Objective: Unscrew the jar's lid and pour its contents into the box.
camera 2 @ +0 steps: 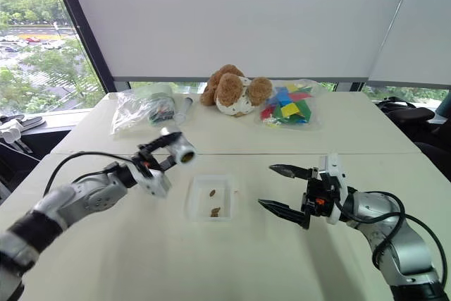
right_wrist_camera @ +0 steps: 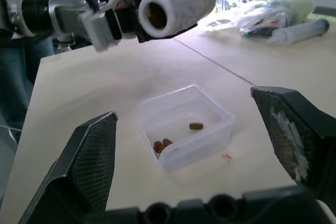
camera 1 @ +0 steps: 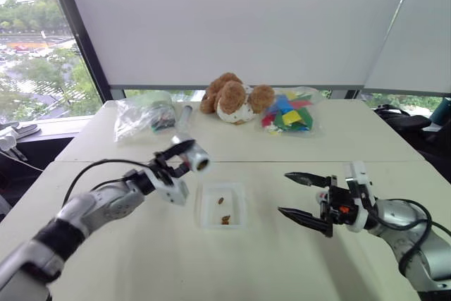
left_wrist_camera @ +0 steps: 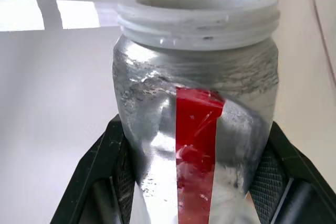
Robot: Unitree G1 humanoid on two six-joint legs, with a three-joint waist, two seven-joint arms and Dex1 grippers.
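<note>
Left gripper (camera 1: 182, 158) is clamped on the jar (camera 1: 195, 156), holding it up over the table (camera 1: 127, 259), just off the box's (camera 1: 221, 205) left side. The jar lies roughly level, with its open mouth turned toward the box side. Its body is crinkly grey-silver with a red stripe down the label, and it has a pale threaded neck (no cap on it). In the left wrist view the black fingers (left_wrist_camera: 110, 171) press both sides of the jar's lower body. From the right wrist view something brownish sits inside the mouth; I can't tell more.

The box is a shallow clear tray with rounded corners, flat on the table between the two arms. A few brown pieces (camera 1: 225, 219) lie in it, one apart from a small clump.

Right gripper (camera 1: 296, 195) hovers on the other side of the box, pointing at it, with the jaws wide apart and nothing between them.

Far end of the table: a plush dog (camera 1: 232, 98), a bag of coloured pieces (camera 1: 289, 113), another clear bag (camera 1: 144, 114), and a clear tube (camera 1: 184, 115).
</note>
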